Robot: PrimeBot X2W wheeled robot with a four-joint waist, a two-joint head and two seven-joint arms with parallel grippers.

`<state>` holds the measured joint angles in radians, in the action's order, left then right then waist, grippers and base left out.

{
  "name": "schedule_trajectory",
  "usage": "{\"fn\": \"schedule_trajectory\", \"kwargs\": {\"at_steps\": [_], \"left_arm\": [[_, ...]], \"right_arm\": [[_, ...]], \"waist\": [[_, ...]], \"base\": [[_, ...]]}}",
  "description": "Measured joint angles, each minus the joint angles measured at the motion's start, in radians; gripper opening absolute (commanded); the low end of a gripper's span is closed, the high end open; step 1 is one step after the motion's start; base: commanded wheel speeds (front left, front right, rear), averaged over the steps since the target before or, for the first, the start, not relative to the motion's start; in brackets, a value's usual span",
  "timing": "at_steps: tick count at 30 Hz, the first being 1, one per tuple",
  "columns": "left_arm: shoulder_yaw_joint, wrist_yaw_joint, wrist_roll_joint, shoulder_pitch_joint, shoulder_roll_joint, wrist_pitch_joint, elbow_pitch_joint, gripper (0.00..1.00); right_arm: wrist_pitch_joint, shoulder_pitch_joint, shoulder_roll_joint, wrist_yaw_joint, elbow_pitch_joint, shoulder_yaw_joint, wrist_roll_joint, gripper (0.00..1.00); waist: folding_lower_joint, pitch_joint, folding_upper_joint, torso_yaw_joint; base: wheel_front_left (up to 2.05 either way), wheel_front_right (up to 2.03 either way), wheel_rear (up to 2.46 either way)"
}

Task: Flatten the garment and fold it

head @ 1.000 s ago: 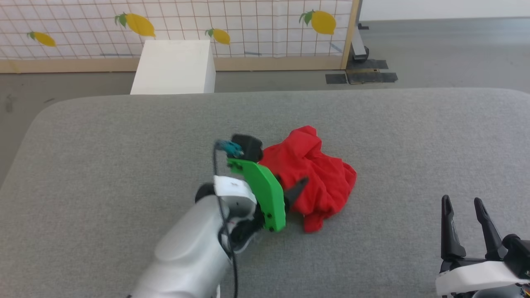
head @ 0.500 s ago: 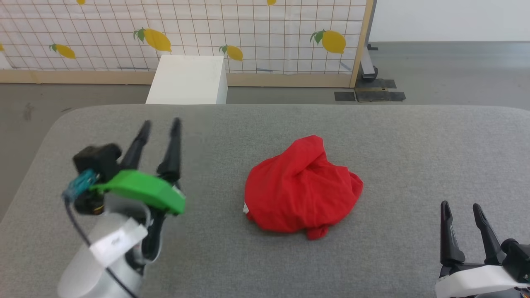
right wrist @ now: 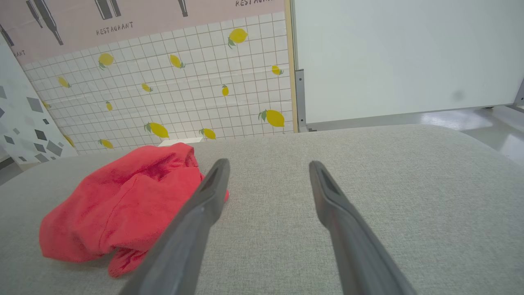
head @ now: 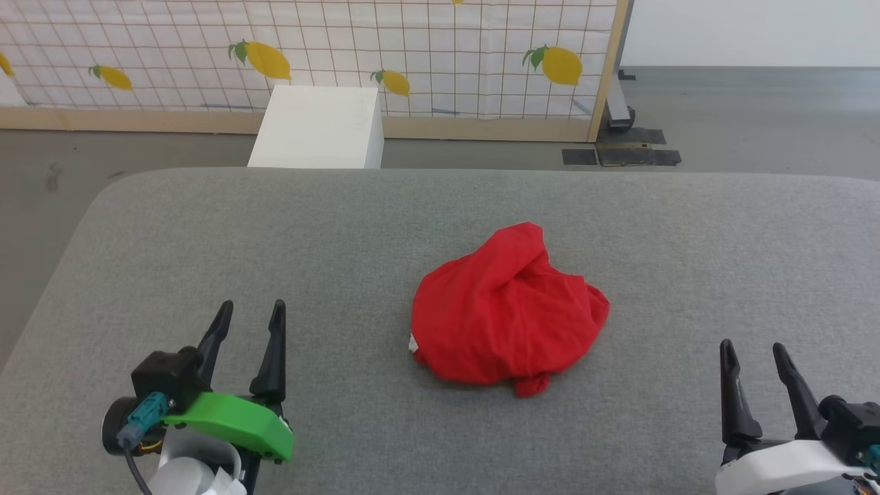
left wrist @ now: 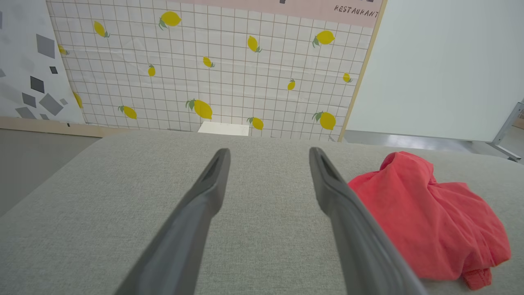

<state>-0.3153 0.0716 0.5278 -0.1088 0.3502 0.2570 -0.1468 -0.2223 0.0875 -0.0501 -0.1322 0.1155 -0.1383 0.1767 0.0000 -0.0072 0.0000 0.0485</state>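
Fingers spread and empty, the left gripper (head: 252, 304) and right gripper (head: 751, 344) hover over a grey padded table (head: 344, 220). Between them, touching neither, the red garment (head: 505, 323) lies in a crumpled heap. A white box (head: 316, 127) stands beyond the table's far edge.

The left gripper (head: 252, 304) sits low on the robot's left side, and its two dark fingers (head: 273, 350) point up and away with a wide gap between them. A green cover (head: 230, 423) and a small black block (head: 165, 375) sit on its wrist. The right gripper (head: 751, 344) sits low on the right side in the same way, fingers spread apart, on a white wrist (head: 777, 467), far from the left one.
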Motion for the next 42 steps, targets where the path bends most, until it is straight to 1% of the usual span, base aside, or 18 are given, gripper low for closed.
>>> {"fn": "schedule_trajectory", "kwargs": {"at_steps": [3,5,8,9,14,16,21,24,27,28,29,30,33,36,39,42], "left_arm": [[0.016,-0.013,-0.006,0.01,-0.014,0.0,0.006,1.0],[0.033,-0.018,-0.012,0.011,-0.027,0.0,0.011,1.0],[0.05,-0.026,-0.02,0.011,-0.044,0.0,0.019,1.0],[0.065,-0.04,-0.051,0.011,-0.069,0.0,0.025,1.0],[0.077,-0.06,-0.068,0.011,-0.095,0.0,0.023,1.0],[0.078,-0.068,-0.072,0.01,-0.104,0.0,0.023,1.0],[0.082,-0.091,-0.081,0.0,-0.128,0.0,0.007,1.0],[0.086,-0.102,-0.097,-0.01,-0.142,0.0,0.0,1.0],[0.091,-0.113,-0.108,-0.017,-0.156,0.0,-0.007,1.0],[0.093,-0.116,-0.11,-0.017,-0.16,0.0,-0.009,1.0],[0.095,-0.116,-0.111,-0.017,-0.163,0.0,-0.011,1.0],[0.098,-0.12,-0.112,-0.017,-0.165,0.0,-0.015,1.0],[0.104,-0.132,-0.114,-0.026,-0.179,0.0,-0.024,1.0],[0.109,-0.141,-0.117,-0.038,-0.192,0.0,-0.029,1.0],[0.109,-0.15,-0.125,-0.042,-0.195,0.0,-0.031,1.0],[0.105,-0.157,-0.132,-0.055,-0.202,0.0,-0.034,1.0]], "right_arm": [[0.048,0.0,0.0,0.0,0.004,0.002,0.0,1.0],[0.105,-0.006,0.0,0.0,0.015,0.007,-0.001,1.0],[0.223,-0.042,-0.001,0.0,0.033,0.03,-0.02,1.0],[0.416,-0.168,0.0,0.0,0.062,0.087,-0.06,1.0],[0.696,-0.334,-0.001,0.0,0.154,0.182,-0.119,1.0],[0.777,-0.385,-0.005,0.0,0.192,0.22,-0.132,1.0],[0.911,-0.49,-0.051,0.0,0.283,0.313,-0.144,1.0],[0.958,-0.513,-0.073,0.0,0.333,0.35,-0.142,1.0],[0.984,-0.52,-0.095,0.0,0.361,0.39,-0.123,1.0],[0.983,-0.523,-0.101,0.0,0.361,0.394,-0.111,0.89],[0.979,-0.527,-0.108,0.0,0.361,0.398,-0.103,0.15],[0.979,-0.532,-0.118,0.0,0.362,0.409,-0.09,0.0],[0.97,-0.537,-0.144,0.0,0.356,0.421,-0.046,0.0],[0.961,-0.537,-0.189,-0.001,0.33,0.419,-0.003,0.0],[0.966,-0.541,-0.276,-0.001,0.293,0.418,0.024,0.0],[0.99,-0.566,-0.402,-0.001,0.266,0.401,0.025,0.0]], "waist": [[0.0,0.008,0.0,0.008],[0.0,0.014,0.0,0.015],[0.0,0.025,0.0,0.024],[0.0,0.043,0.0,0.037],[0.0,0.07,0.0,0.058],[-0.0001,0.081,0.0,0.068],[0.0,0.113,0.0,0.099],[0.0,0.131,0.0,0.119],[0.0,0.146,0.0,0.138],[0.0,0.152,0.0,0.143],[0.0,0.156,0.0,0.148],[0.0,0.16,0.0,0.152],[0.0,0.17,0.0,0.165],[0.0,0.179,0.0,0.177],[0.0,0.187,0.0,0.184],[0.0,0.196,0.0,0.192]], "base": [[0.0,0.0,0.0],[0.0,0.0,0.0],[0.0,0.0,0.0],[0.0,0.0,0.0],[0.0,0.0,0.0],[0.0,0.0,0.0],[0.0,0.0,0.0],[0.0,0.0,0.0],[0.0,0.0,0.0],[0.0,0.0,0.0],[0.0,0.0,0.0],[0.0,0.0,0.0],[0.0,0.0,0.0],[0.0,0.0,0.0],[0.0,0.0,0.0],[0.0,0.0,0.0]]}}
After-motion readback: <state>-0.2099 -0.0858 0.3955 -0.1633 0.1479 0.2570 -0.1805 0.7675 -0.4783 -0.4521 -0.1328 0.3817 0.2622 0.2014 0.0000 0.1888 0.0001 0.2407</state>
